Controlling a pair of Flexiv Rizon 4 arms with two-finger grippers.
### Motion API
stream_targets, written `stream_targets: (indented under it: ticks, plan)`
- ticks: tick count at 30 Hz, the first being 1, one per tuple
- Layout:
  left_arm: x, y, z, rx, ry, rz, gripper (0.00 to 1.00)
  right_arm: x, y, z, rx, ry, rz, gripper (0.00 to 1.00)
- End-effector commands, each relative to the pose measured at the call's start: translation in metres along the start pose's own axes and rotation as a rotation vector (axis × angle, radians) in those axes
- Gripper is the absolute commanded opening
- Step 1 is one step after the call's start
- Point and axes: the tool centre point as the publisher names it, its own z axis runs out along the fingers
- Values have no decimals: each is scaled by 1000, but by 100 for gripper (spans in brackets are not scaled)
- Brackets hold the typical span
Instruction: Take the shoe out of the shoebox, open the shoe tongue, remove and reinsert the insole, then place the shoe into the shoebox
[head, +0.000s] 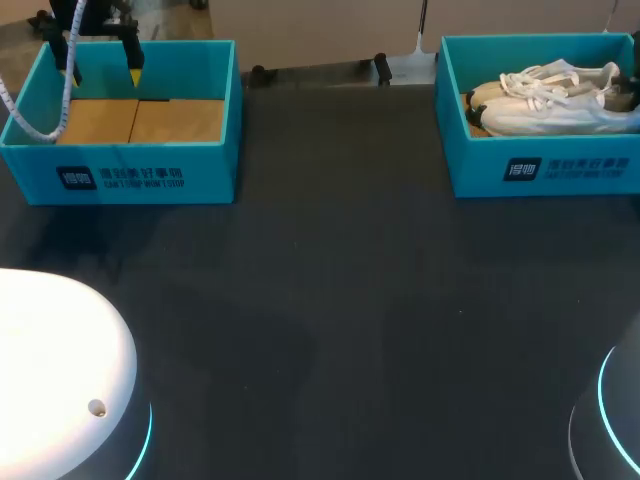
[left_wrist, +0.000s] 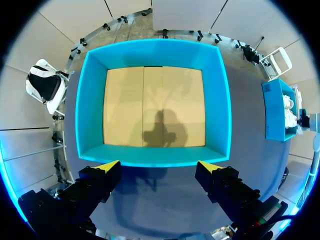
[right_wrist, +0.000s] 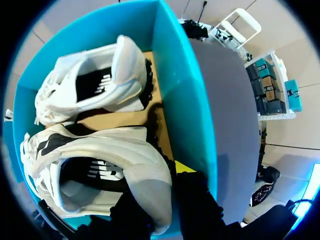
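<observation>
Head view: the shoebox sits at the far right of the table with the pair of white shoes lying side by side in it, heels toward my right arm's side, which suits a grab from that side. The shoe has not yet come out. At the far left an empty box shows its bare cardboard floor, and my left gripper hangs above its back edge, well apart from the shoes. I judge it is parked there to stay clear of the right arm's work.

Left wrist view: the left gripper looks straight down into the empty box. Its jaws are spread wide and hold nothing. The shoebox is off to one side.

Right wrist view: my right gripper is down inside the shoebox, at the heel of the nearer shoe, close against the box wall. The heel is a firm rim to lift by, so the placement makes sense. The jaws have clamped on it. The other shoe lies just beyond, untouched.
</observation>
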Motion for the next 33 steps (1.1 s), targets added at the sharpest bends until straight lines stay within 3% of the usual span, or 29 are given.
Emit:
stream_targets:
  ticks: [1, 23, 33]
  plan:
    - [0, 0, 0, 0, 0, 0, 100, -2, -5, -24, -20, -4, -3, 0]
    - [0, 0, 0, 0, 0, 0, 100, 14, -24, -104, -51, -50, -1, 0]
    - [0, 0, 0, 0, 0, 0, 100, 17, -43, -173, -96, -39, 20, 0]
